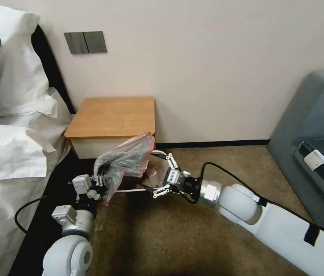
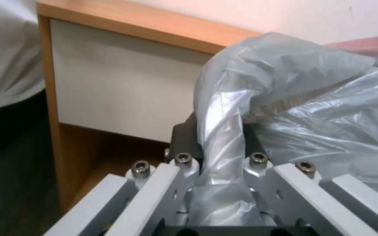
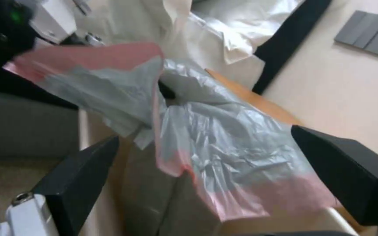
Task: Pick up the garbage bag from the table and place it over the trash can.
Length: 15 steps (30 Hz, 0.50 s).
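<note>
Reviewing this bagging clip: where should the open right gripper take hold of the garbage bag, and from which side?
Probably the loose pink-edged rim of the garbage bag, hanging free over the trash can between the open right gripper's fingers. Come from the robot's right, opposite the left gripper, shut on a twisted bunch at the other side, so the mouth spreads.

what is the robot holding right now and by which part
The left gripper is shut on the garbage bag, pinching a twisted bunch of plastic at its lower left end.
</note>
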Tool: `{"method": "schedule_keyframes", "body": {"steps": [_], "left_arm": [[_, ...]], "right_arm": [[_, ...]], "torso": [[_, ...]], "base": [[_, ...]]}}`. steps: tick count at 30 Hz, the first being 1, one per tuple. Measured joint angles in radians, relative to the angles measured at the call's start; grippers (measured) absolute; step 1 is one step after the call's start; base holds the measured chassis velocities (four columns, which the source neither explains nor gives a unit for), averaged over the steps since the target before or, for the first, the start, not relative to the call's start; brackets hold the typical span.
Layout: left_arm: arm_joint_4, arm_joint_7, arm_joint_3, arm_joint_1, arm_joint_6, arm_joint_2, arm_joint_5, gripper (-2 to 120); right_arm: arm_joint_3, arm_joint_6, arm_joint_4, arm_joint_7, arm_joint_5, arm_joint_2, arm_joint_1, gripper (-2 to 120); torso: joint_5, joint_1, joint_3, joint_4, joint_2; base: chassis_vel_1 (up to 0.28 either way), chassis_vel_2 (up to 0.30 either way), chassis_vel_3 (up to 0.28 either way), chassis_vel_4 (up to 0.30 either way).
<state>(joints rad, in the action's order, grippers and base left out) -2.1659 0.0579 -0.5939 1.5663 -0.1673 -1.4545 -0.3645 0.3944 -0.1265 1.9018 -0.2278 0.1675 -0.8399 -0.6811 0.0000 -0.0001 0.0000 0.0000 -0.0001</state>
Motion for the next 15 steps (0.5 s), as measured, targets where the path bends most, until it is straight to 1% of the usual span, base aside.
{"method": "schedule_keyframes", "body": {"steps": [2,4,5,6,7,8,11,12,14,15], "left_arm": [[0.0,0.0,0.003,0.001,0.0,-0.002,0.001,7],[0.0,0.0,0.005,0.001,0.0,-0.007,0.001,7],[0.0,0.0,0.005,0.001,0.0,-0.007,0.001,7],[0.0,0.0,0.006,0.001,-0.001,-0.007,0.001,7],[0.0,0.0,0.006,0.001,-0.001,-0.007,0.001,7],[-0.001,0.0,0.005,0.001,-0.001,-0.007,0.001,7],[-0.001,0.0,0.005,0.001,-0.001,-0.007,0.001,7],[-0.001,0.0,0.004,-0.001,-0.002,-0.007,0.0,7],[0.0,0.0,0.005,-0.004,-0.002,-0.009,0.0,7],[0.0,0.0,0.005,-0.004,-0.002,-0.009,0.0,7]], "right_arm": [[0.014,0.0,-0.016,0.0,-0.004,-0.012,0.015,100],[0.031,-0.008,-0.053,-0.001,-0.021,-0.033,0.034,92],[0.031,-0.008,-0.053,-0.001,-0.021,-0.033,0.034,92],[0.032,-0.013,-0.063,-0.003,-0.027,-0.038,0.037,88],[0.033,-0.015,-0.066,-0.004,-0.028,-0.039,0.038,86],[0.034,-0.022,-0.078,-0.007,-0.032,-0.043,0.039,76],[0.034,-0.024,-0.08,-0.007,-0.033,-0.043,0.039,72],[0.034,-0.027,-0.084,-0.007,-0.033,-0.044,0.039,64],[0.033,-0.027,-0.086,-0.007,-0.033,-0.046,0.038,54],[0.033,-0.027,-0.086,-0.007,-0.033,-0.046,0.038,54]], "torso": [[-0.0001,0.0,0.0,0.0001,0.0],[0.0,0.0,0.0,0.0001,0.0],[0.0,0.0,0.0,0.0001,0.0],[-0.0001,0.0,0.0,0.0001,0.0],[0.0,0.0,0.0,0.0001,0.0],[0.0,0.0,0.0,0.0,0.0],[0.0,0.0,0.0,0.0,0.0],[0.0,0.0,0.0,-0.0001,0.0],[0.0,0.0,0.0,-0.0001,0.0],[0.0,0.0,0.0,-0.0001,0.0]], "base": [[0.0,0.0,0.0,0.0],[0.0,0.0,0.0,0.0],[0.0,0.0,0.0,0.0],[0.0,0.0,0.0,0.0],[0.0,0.0,0.0,0.0],[0.0,0.0,0.0,0.0],[0.0,0.0,0.0,0.0],[0.0,0.0,0.0,0.0],[0.0,0.0,0.0,0.0],[0.0,0.0,0.0,0.0]]}}
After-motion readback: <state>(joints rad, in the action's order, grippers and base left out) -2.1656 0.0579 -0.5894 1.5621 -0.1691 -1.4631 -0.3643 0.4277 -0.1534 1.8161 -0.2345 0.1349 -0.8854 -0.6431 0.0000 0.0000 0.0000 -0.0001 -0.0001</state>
